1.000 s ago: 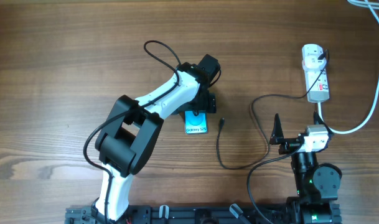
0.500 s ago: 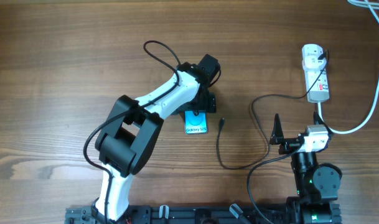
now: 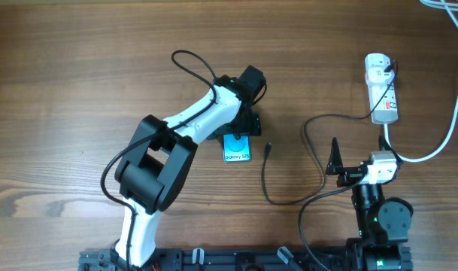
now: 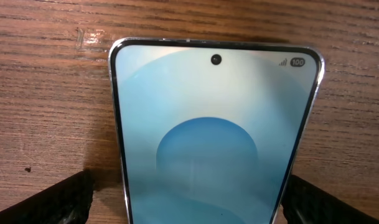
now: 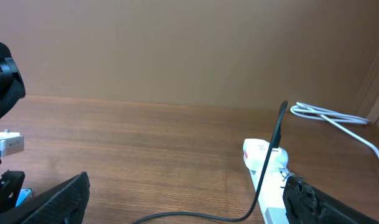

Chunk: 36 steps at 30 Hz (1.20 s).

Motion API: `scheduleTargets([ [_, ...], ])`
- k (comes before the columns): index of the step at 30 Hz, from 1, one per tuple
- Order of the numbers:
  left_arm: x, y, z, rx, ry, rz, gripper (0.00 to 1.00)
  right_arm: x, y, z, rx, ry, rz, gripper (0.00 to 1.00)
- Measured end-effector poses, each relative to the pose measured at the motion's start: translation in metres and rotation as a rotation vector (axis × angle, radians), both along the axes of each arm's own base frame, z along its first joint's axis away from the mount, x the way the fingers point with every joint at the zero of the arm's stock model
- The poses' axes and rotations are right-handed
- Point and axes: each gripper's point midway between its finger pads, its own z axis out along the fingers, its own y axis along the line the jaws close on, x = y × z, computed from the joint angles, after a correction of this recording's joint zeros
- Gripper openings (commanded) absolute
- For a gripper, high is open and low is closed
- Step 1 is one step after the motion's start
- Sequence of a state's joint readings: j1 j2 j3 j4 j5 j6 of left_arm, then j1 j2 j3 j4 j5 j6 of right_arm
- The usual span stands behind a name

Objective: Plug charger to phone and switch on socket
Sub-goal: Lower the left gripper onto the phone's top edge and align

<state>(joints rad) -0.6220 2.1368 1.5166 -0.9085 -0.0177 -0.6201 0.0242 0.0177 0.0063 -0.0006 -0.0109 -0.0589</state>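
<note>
The phone [image 3: 237, 147] lies flat on the wooden table, cyan screen up, its "Galaxy S25" end toward the front. My left gripper [image 3: 244, 126] hangs over its far half. In the left wrist view the phone [image 4: 214, 143] fills the frame and the left gripper [image 4: 189, 199] is open, one finger on each side with a small gap. The charger cable [image 3: 264, 177] loops across the table, and its small plug [image 3: 268, 148] lies just right of the phone. The white socket [image 3: 382, 90] is at the far right. My right gripper [image 3: 362, 159] is open and empty; its wrist view shows the socket [image 5: 267, 168] and the cable [image 5: 264, 186].
A thick white cable [image 3: 447, 135] runs from the socket's near end round to the table's back right corner, and also shows in the right wrist view [image 5: 332, 115]. The charger's loop lies between the phone and my right arm base [image 3: 379, 222].
</note>
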Motion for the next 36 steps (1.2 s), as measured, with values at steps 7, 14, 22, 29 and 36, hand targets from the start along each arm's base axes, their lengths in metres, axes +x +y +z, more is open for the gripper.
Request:
scheduleTargets([
  [7,-0.0005,0.0002,0.0,0.0,0.002,0.007,0.93,0.0,0.0,0.0,0.0,0.0,0.0,1.0],
  [14,-0.0009,0.0002,0.0,0.0,0.004,0.007,1.0,0.0,0.0,0.0,0.0,0.0,0.0,1.0],
  [22,-0.0013,0.0,-0.0001,-0.002,0.006,0.011,1.0,0.0,0.0,0.0,0.0,0.0,0.0,1.0],
  [29,-0.0044,-0.0002,0.0001,-0.005,0.021,0.014,0.93,0.0,0.0,0.0,0.0,0.0,0.0,1.0],
  [36,-0.0053,-0.0002,-0.0002,-0.005,0.026,0.013,0.9,0.0,0.0,0.0,0.0,0.0,0.0,1.0],
])
